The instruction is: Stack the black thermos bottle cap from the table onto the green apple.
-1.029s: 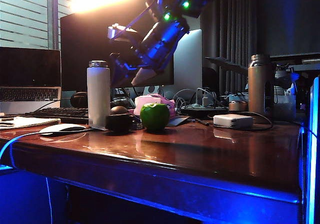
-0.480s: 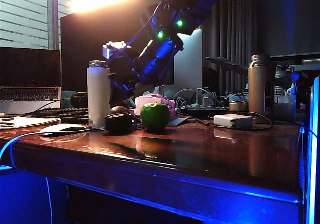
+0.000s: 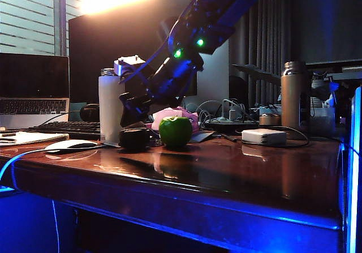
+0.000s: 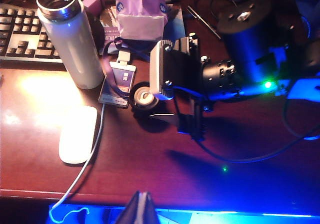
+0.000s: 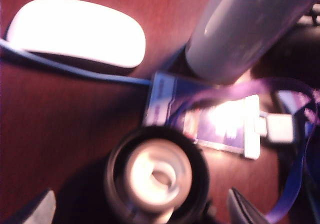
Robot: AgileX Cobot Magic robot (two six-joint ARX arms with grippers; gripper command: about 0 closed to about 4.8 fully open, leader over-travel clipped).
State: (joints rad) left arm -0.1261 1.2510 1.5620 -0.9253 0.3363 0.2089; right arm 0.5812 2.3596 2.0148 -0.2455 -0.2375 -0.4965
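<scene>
Dropping a little over the last second, the right claw now hangs just over the black thermos bottle cap — its wrist view looks straight down at the cap, tan inner face up, with one dark fingertip showing at either side. The jaws stand spread wide and grasp nothing; no contact with the cap shows.

The cap itself has not shifted: it sits on the counter just beside the green apple, on the side toward the white bottle, next to a card on a purple lanyard and near the white mouse. The apple's top is bare.

The left claw shows only as a tip at the counter's front edge; it is clenched shut.

So the approach looks nearly done — I judge the next need is a short final descent so the fingers bracket the cap's rim before closing.
</scene>
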